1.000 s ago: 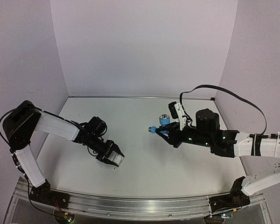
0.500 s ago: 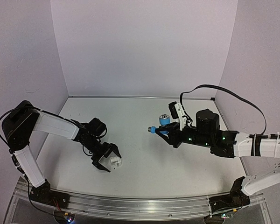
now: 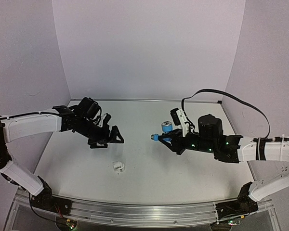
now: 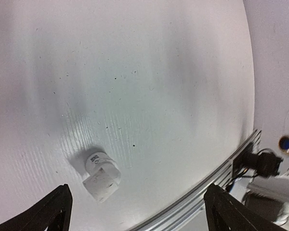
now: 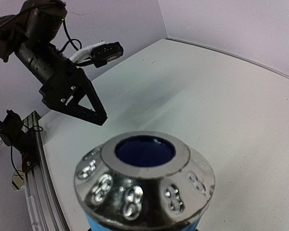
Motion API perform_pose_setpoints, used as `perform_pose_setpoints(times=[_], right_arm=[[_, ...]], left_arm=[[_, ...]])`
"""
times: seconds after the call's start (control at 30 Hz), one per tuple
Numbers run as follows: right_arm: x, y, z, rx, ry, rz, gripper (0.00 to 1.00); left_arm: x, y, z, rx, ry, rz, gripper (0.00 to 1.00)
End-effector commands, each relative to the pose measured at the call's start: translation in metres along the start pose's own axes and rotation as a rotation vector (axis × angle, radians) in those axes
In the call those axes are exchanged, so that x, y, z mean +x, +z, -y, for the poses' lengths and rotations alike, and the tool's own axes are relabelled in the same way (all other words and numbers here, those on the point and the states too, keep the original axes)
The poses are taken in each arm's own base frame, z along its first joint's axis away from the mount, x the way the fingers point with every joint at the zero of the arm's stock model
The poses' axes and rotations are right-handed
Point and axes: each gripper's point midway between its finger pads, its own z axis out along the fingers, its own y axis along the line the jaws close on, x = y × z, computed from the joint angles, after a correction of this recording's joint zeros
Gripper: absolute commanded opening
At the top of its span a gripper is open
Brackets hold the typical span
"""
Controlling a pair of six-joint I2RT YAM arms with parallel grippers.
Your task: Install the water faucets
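Left gripper [image 3: 108, 141]: hangs over the table [image 3: 149, 187] toward 9 o'clock of the top view, jaws spread wide, holds nothing.

Nearest, at 6 o'clock: aluminium rail [image 3: 135, 211] along the table edge. Just beyond it: white fitting [image 3: 118, 166], alone on the bare surface and apparently on its side, at roughly 5 o'clock from the left gripper and clear of it. Seen in the left wrist view low and left of centre, between the two black fingertips [image 4: 55, 211] but touching neither.

Farther, toward 3 o'clock: right gripper [image 3: 172, 138], clamped on the blue tap body [image 3: 167, 127] and carrying it off the table, blue tip pointing to about 9 o'clock. Fills the foreground of the right wrist view as a metal-ringed blue opening.

Farthest, at 12 o'clock: plain back wall [image 3: 149, 48].

Probable hazards:
- Skewed pinch on the fitting. Small, rounded and loose on a smooth surface, so apt to roll or skid toward the rail if one finger lands first.
- Tap twisting in the right grip under the push of joining, given so small a held part.
- Poor axial alignment at mating, hence jamming or a dropped piece.
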Motion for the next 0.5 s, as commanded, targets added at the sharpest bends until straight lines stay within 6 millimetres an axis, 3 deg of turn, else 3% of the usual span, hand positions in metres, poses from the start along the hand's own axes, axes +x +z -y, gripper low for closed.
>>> perform_pose_setpoints(times=[0.0, 0.07, 0.17, 0.23, 0.4, 0.47], right_arm=[[-0.034, -0.001, -0.012, -0.028, -0.031, 0.074, 0.0], [-0.036, -0.004, -0.011, -0.019, -0.037, 0.081, 0.0], [-0.039, -0.006, -0.01, -0.009, -0.039, 0.084, 0.0], [-0.039, -0.008, -0.011, -0.009, -0.039, 0.083, 0.0], [-0.038, -0.012, -0.01, -0.002, -0.032, 0.083, 0.0], [-0.038, -0.014, -0.009, 0.002, -0.028, 0.084, 0.0]], left_arm=[[0.011, -0.014, -0.004, -0.013, 0.491, 0.036, 0.96], [0.012, -0.018, 0.006, 0.011, 0.708, 0.127, 0.89], [0.024, -0.013, 0.022, 0.092, 0.878, 0.15, 0.88], [0.033, 0.001, 0.02, 0.081, 0.981, 0.113, 0.9], [0.039, 0.033, 0.008, 0.041, 1.018, 0.023, 0.87], [0.044, 0.047, 0.007, 0.046, 1.012, -0.025, 0.79]])
